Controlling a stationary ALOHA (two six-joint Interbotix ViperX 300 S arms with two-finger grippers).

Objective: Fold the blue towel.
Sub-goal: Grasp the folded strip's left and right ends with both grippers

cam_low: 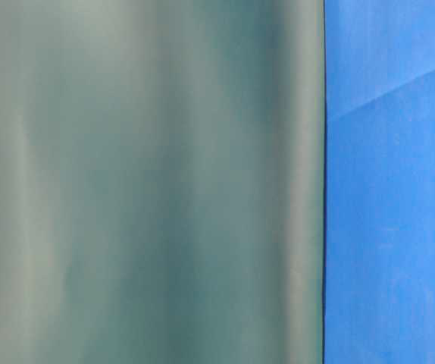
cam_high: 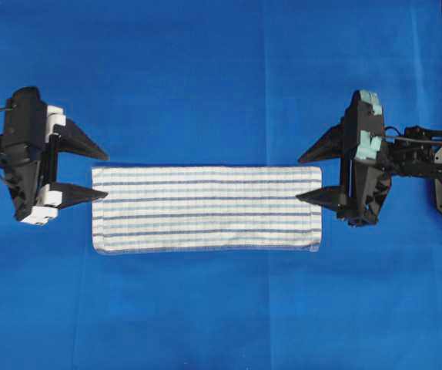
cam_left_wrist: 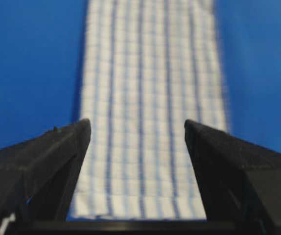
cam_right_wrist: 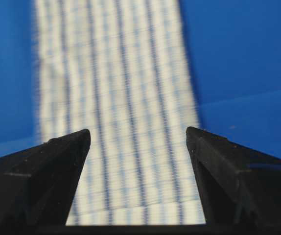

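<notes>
Right, the blue table covering (cam_high: pixel 221 77) fills the overhead view, creased faintly in places. Across its middle lies the blue towel (cam_high: pixel 205 208), a long white strip with dark and light blue stripes, flat, its long sides running left to right. At its left short end sits the left gripper (cam_high: pixel 105 171), jaws spread wide, 1 fingertip over the towel's edge and the other off it on the far side. At the opposite end the right gripper (cam_high: pixel 303 177) mirrors it, jaws also spread, the near fingertip over the towel's corner region. Both wrist views show the towel (cam_left_wrist: pixel 150 98) stretching away between 2 parted fingers. Table-level view: mostly a blurred grey-green surface (cam_low: pixel 149 182), with the blue table covering at the right.
</notes>
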